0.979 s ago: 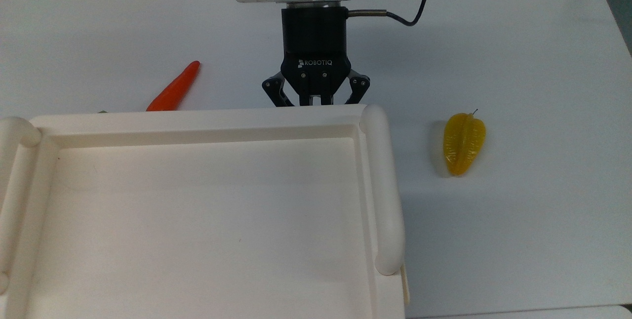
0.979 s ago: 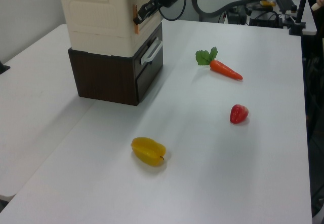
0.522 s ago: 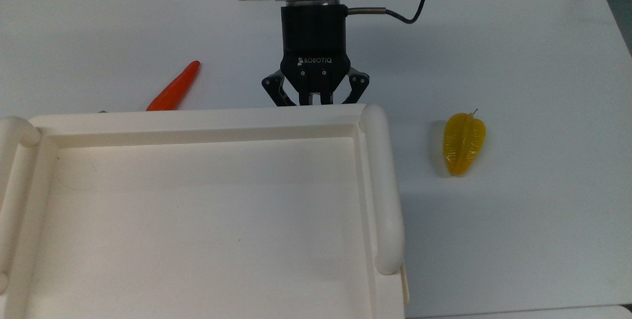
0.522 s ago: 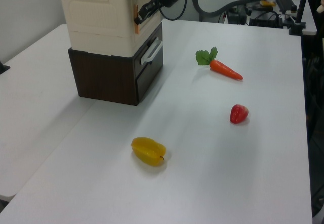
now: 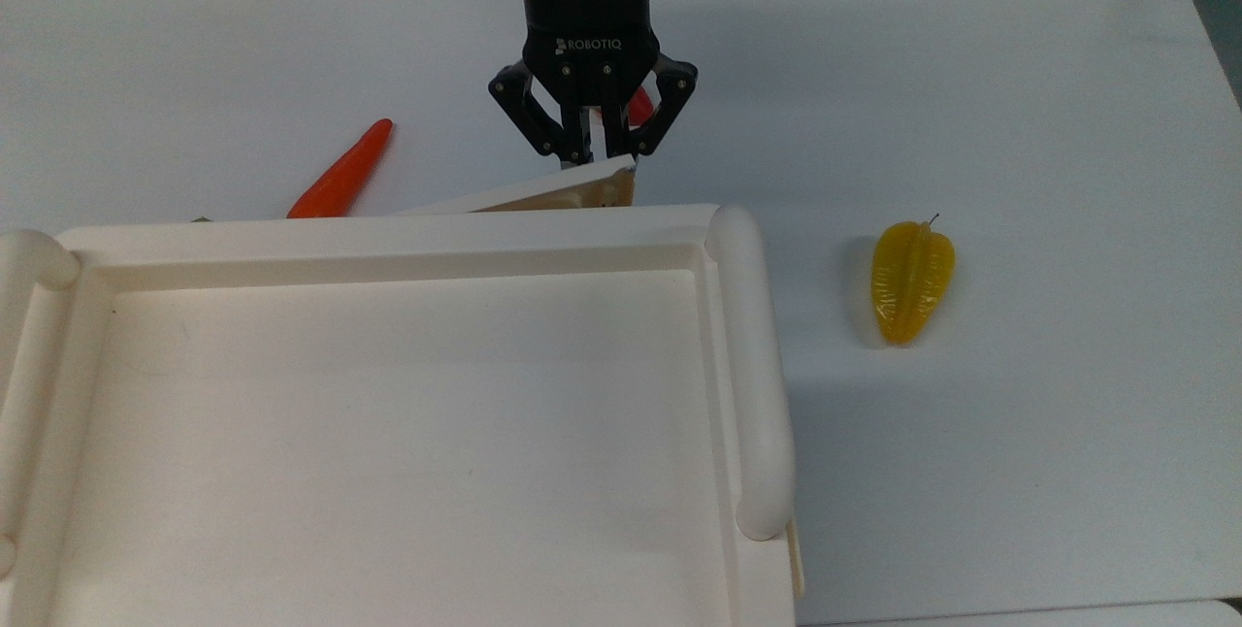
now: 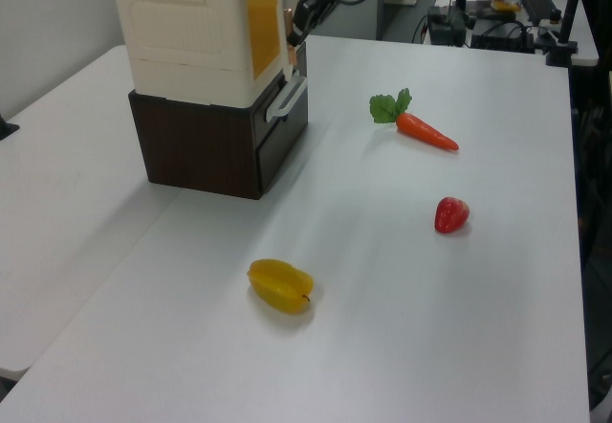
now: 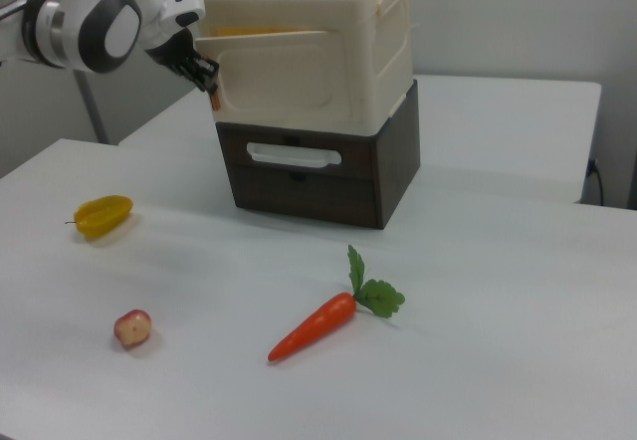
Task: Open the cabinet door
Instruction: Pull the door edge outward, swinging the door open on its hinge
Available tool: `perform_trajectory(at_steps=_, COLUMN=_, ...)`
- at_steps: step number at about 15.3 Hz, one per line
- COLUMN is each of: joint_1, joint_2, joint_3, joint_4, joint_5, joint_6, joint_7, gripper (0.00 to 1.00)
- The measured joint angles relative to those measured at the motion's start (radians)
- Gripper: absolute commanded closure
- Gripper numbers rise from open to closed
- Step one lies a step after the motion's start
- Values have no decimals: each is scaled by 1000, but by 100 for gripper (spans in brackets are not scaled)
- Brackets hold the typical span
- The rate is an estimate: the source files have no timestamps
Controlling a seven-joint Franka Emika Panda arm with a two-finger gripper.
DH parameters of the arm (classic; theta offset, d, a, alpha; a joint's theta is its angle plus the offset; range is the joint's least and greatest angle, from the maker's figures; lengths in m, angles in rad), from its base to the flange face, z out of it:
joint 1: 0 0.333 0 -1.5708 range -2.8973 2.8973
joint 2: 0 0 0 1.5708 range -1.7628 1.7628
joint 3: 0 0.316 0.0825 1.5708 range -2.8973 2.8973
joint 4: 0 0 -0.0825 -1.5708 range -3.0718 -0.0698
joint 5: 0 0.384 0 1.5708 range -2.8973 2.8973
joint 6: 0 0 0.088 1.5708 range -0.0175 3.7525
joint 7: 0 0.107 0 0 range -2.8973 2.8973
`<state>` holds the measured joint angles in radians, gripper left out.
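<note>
The cabinet door [image 5: 543,192] is a thin cream panel that stands ajar. Its free end is swung away from the cream cabinet top [image 5: 733,336] toward the gripper. My gripper [image 5: 594,159] is shut on that free edge, at the top view's upper middle. In the left view the gripper [image 6: 301,16] holds the door edge [image 6: 288,27], and orange shows in the gap behind it. From the right view, the door's pale inset face [image 7: 289,77] angles out at the right view's left, where the gripper [image 7: 206,75] grips it.
The cream cabinet sits on a dark drawer base [image 6: 210,145] with a white handle [image 6: 285,98]. On the white table lie a carrot [image 5: 342,173], a yellow starfruit [image 5: 910,282] and a red strawberry [image 6: 451,214].
The gripper has pulled back from the cabinet front, drawing the door's free edge with it. The door was flush before and now stands ajar, and orange shows inside.
</note>
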<state>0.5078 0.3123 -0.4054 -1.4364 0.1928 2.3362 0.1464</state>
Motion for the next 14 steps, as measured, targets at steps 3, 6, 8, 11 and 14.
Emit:
perform_trajectory(at_steps=3, joint_1=-20, joint_2=-46, joint_3=0, joint_4=-4, joint_5=2, joint_6=-154, joint_7=-6, gripper=97)
perform_trajectory(at_steps=6, joint_1=-59, joint_2=-101, joint_3=-1, joint_4=-11, joint_5=2, joint_6=-331, joint_7=-24, gripper=88)
perform_trajectory(at_steps=8, joint_1=-97, joint_2=-133, joint_3=-3, joint_4=-14, joint_5=2, joint_6=-432, joint_7=-54, gripper=63)
perform_trajectory(at_steps=11, joint_1=-161, joint_2=-167, joint_3=-13, joint_4=-16, joint_5=1, joint_6=-562, joint_7=-99, gripper=19)
perform_trajectory(at_steps=14, joint_1=-216, joint_2=-192, joint_3=-15, joint_4=-18, joint_5=-14, joint_6=-669, joint_7=-110, gripper=0)
